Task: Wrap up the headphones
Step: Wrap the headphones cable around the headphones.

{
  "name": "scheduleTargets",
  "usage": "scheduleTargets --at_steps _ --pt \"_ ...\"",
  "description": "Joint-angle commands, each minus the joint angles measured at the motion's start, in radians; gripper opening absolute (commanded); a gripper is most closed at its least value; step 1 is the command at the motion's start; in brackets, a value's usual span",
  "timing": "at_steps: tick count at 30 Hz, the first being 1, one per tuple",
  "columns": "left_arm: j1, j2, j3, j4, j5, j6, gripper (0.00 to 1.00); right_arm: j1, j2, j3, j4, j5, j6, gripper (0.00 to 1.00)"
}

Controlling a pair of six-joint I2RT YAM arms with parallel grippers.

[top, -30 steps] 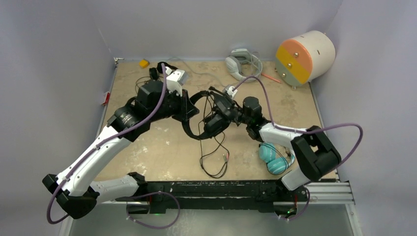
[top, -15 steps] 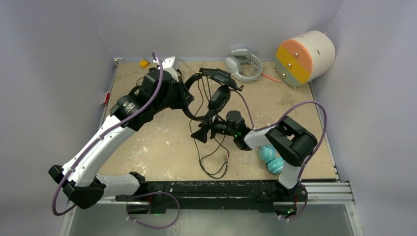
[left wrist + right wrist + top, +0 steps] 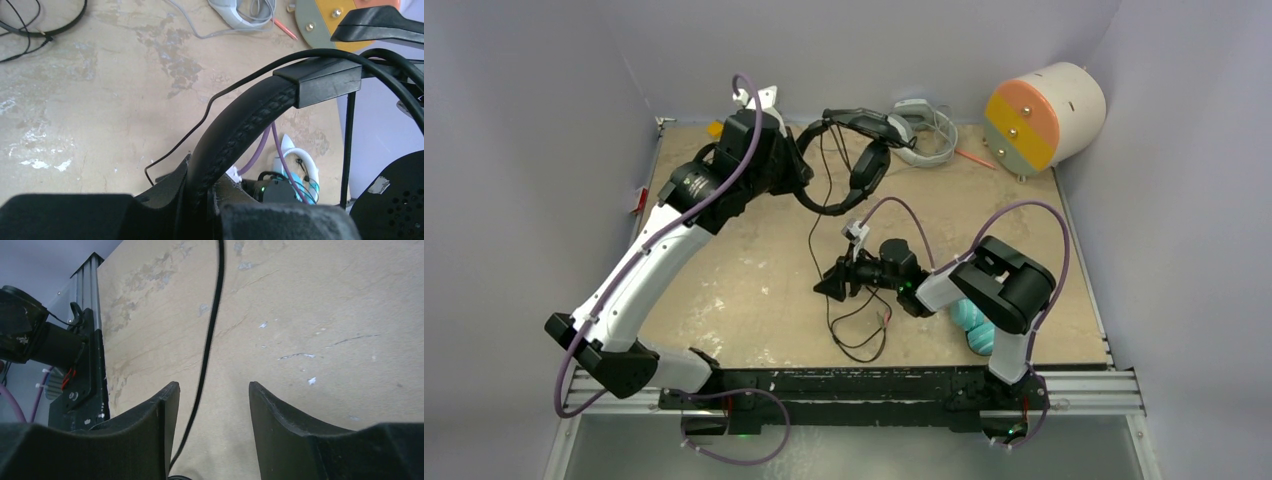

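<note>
My left gripper (image 3: pixel 802 182) is shut on the padded band of a black pair of headphones (image 3: pixel 867 168) and holds it in the air at the back of the table. The band (image 3: pixel 235 135) runs up between the jaws in the left wrist view. Its thin cord (image 3: pixel 856 335) hangs down and loops on the table. My right gripper (image 3: pixel 829 285) is open and low over the table, with the cord (image 3: pixel 210 340) running between its fingers, close to the left one. The teal headphones (image 3: pixel 976 325) lie under my right arm, and their white cat-ear band (image 3: pixel 300 160) shows.
A grey-white headset (image 3: pixel 919 130) lies at the back. A white drum with an orange and green face (image 3: pixel 1039 115) stands at the back right, with an orange pen (image 3: pixel 974 158) beside it. Another black band with cords (image 3: pixel 50 30) lies at the back left. A small yellow piece (image 3: pixel 715 128) sits nearby.
My left arm has lifted the black headphones up and toward the back. My right gripper has drawn away from the ear cup, toward the near side and down to the hanging cord.
</note>
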Motion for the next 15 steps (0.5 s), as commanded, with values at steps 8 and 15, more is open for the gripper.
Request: scheduleTargets --at_steps 8,15 --pt "0.036 0.035 0.120 -0.016 0.026 0.053 0.00 0.056 -0.003 0.046 -0.054 0.029 -0.004 0.53" --pt "0.036 0.058 0.143 -0.058 0.044 0.078 0.00 0.057 -0.003 0.130 -0.188 0.074 0.000 0.09"
